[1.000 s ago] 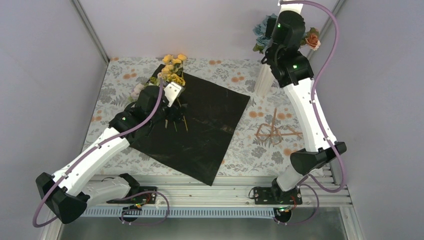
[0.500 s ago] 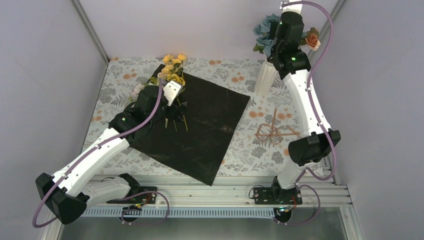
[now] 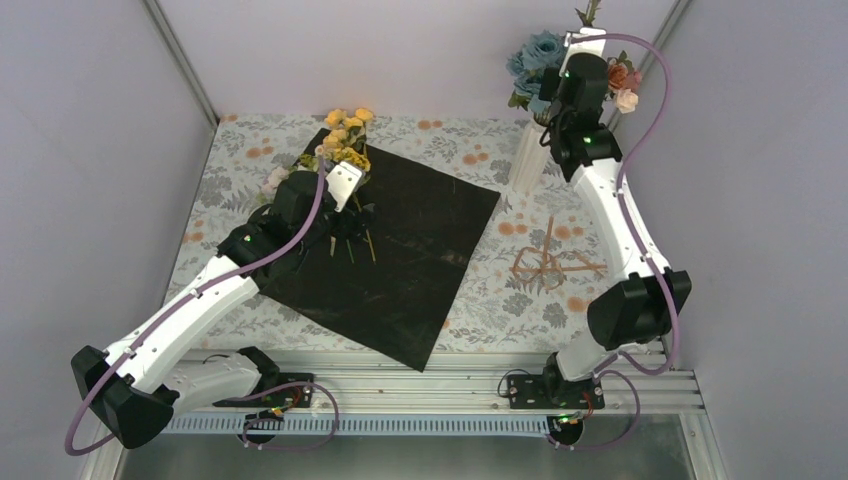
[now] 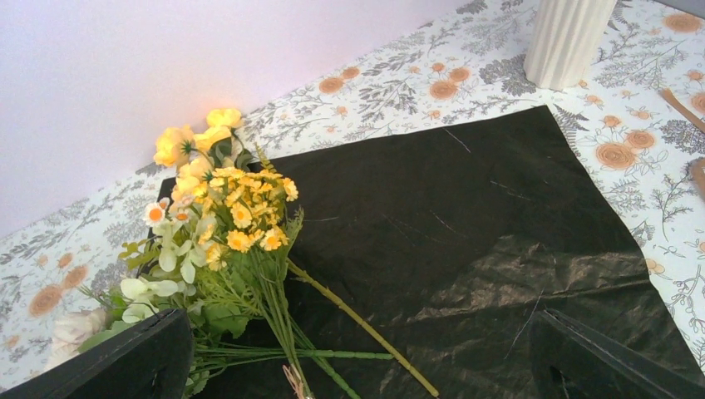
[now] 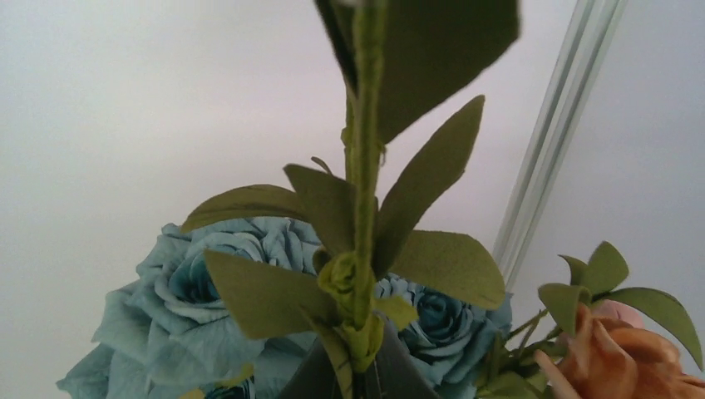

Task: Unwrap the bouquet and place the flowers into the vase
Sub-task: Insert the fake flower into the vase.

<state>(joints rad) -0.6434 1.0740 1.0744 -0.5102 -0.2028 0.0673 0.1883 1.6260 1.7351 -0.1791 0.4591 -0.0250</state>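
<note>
Green stem (image 5: 363, 208) pinched in right gripper (image 5: 353, 370), above vase (image 3: 530, 155)

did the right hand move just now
Yes. In the top view the right hand, shut on a stem, shifted from the frame's top edge toward the vase.

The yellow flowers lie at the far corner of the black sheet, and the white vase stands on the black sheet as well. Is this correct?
Not quite. The yellow flowers do lie at the far corner of the black sheet, but the white vase does not stand on it. It stands on the floral tablecloth, just past another corner of the sheet. The left wrist view shows this.
</note>
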